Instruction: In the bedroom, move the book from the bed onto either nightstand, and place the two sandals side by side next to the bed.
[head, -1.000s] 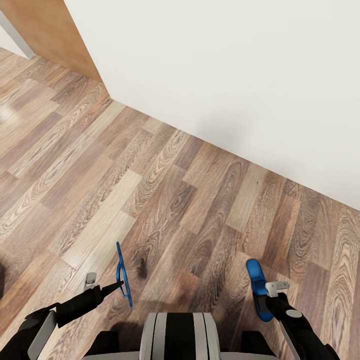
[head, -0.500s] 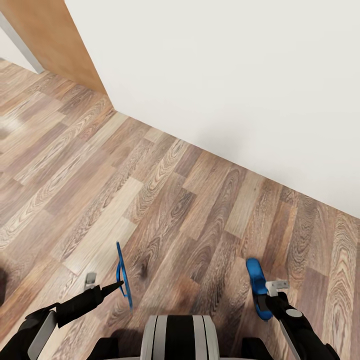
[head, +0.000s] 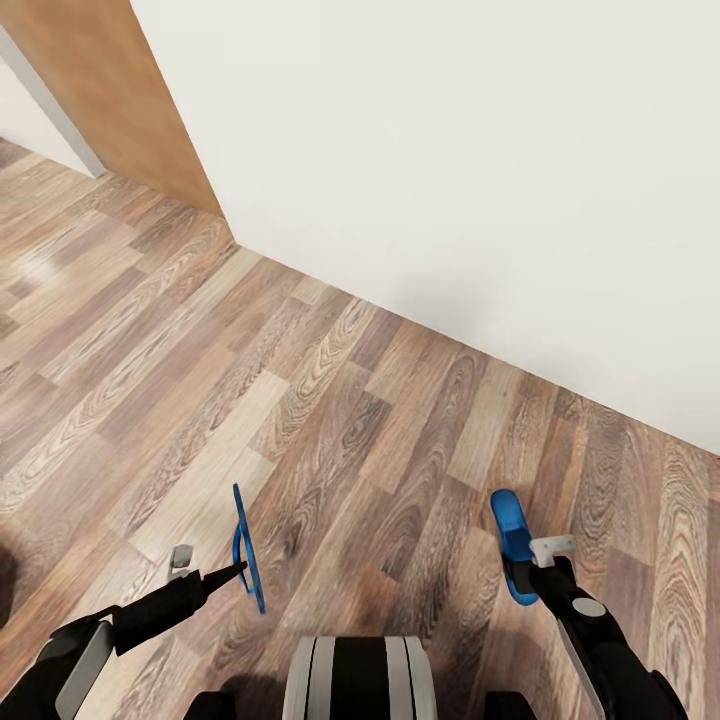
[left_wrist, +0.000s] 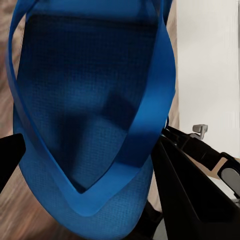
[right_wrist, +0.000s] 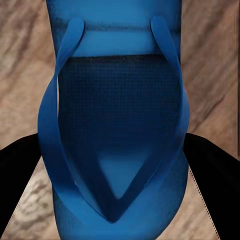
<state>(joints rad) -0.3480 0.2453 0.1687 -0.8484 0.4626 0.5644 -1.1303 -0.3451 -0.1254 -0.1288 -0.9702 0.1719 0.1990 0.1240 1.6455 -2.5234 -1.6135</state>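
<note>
View has swung; each pincer (head: 215, 578) (head: 530, 570) clamps a blue strapped sandal (head: 245, 548) (head: 512, 540).

Head camera has swung: white wall (head: 450, 150) and brown door (head: 120, 100) sit lower and more rightward in frame, wood floor (head: 250, 400) showing less area.

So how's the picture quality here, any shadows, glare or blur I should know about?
Head view: even, soft light, a pale sheen on the floor at far left, a faint shadow under the left sandal. Left wrist view: the sandal is sharp, with dark shadow patches on its sole. Right wrist view: the right sandal is crisp, its centre shaded, the floor behind soft.
</note>
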